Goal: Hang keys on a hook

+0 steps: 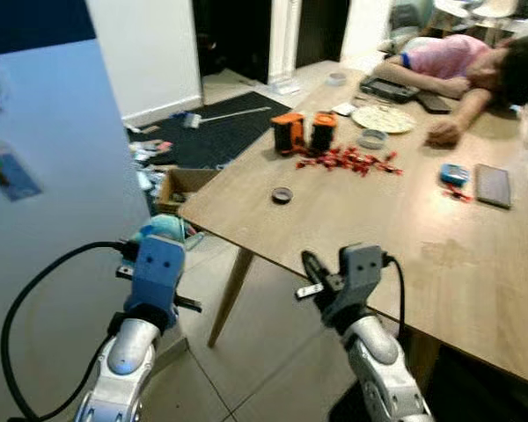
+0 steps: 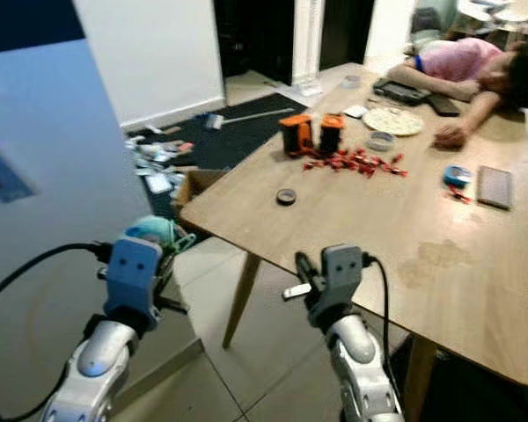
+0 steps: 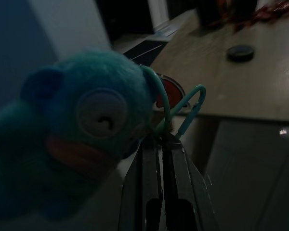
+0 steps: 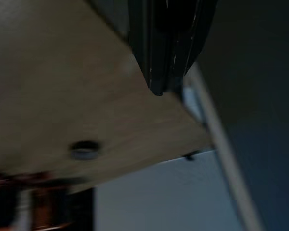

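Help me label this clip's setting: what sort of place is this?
Most likely a lived-in home's dining area: a wooden table strewn with small items, a person slumped asleep on it, a tiled floor and clutter by a dark rug.

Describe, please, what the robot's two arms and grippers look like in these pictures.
Both arms are rounded silver segments. The left arm ends in a boxy blue wrist housing, with a thick black cable looping out to its side. The right arm carries a grey wrist housing with a thinner black cable arching behind it. The left gripper and right gripper each have two long black fingers.
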Robot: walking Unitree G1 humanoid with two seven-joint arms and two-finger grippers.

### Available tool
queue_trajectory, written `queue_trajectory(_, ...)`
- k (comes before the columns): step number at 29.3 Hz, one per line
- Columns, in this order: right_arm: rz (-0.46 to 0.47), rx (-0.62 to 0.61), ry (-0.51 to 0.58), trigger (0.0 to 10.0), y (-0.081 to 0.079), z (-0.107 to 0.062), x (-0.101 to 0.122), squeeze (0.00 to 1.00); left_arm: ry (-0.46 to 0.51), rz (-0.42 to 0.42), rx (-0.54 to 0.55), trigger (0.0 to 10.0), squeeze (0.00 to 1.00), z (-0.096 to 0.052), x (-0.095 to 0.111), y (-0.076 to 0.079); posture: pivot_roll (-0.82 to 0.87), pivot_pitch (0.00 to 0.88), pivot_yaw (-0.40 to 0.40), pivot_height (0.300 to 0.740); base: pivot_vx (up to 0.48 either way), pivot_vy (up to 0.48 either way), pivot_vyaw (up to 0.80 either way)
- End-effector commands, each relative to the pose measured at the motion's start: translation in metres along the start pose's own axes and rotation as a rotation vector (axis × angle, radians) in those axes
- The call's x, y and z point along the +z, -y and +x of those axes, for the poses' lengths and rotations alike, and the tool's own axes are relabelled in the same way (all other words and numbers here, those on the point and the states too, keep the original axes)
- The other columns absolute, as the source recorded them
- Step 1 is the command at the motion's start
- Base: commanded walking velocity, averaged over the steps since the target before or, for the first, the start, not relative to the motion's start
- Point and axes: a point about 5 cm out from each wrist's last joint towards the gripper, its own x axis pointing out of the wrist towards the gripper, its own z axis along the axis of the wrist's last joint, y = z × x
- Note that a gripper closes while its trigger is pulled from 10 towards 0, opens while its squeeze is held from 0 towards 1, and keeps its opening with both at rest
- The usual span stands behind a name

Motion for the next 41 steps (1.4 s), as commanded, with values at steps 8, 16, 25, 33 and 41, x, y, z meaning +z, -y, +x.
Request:
queue_trajectory(8, 0.005, -0.012, -0.017, 10.0, 0.0018, -0.0039, -0.0041, 0.00, -0.007, 0.001, -0.005, 10.0, 0.00, -0.0015, -0.0010, 0.0022, 0.20, 0.108, 0.013, 0.740, 0.000, 0.000, 0.79)
queue_trajectory(16, 0.008, -0.012, -0.017, 10.0, 0.0007, -0.0044, -0.0044, 0.00, -0.009, 0.002, -0.006, 10.0, 0.00, -0.0019, -0.0009, 0.0021, 0.20, 0.111, 0.016, 0.740, 0.000, 0.000, 0.79)
queue_trajectory(25, 0.009, -0.011, -0.019, 10.0, -0.0001, -0.0052, -0.0047, 0.00, -0.012, 0.003, -0.007, 10.0, 0.00, -0.0025, -0.0010, 0.0023, 0.20, 0.116, 0.017, 0.740, 0.000, 0.000, 0.79)
queue_trajectory(33, 0.011, -0.011, -0.020, 10.0, -0.0009, -0.0048, -0.0050, 0.00, -0.014, 0.006, -0.006, 10.0, 0.00, -0.0031, -0.0011, 0.0016, 0.21, 0.117, 0.018, 0.740, 0.000, 0.000, 0.79)
queue_trajectory(41, 0.014, -0.011, -0.020, 10.0, -0.0016, -0.0043, -0.0053, 0.00, -0.014, 0.007, -0.004, 10.0, 0.00, -0.0027, -0.0009, 0.0009, 0.21, 0.116, 0.020, 0.740, 0.000, 0.000, 0.79)
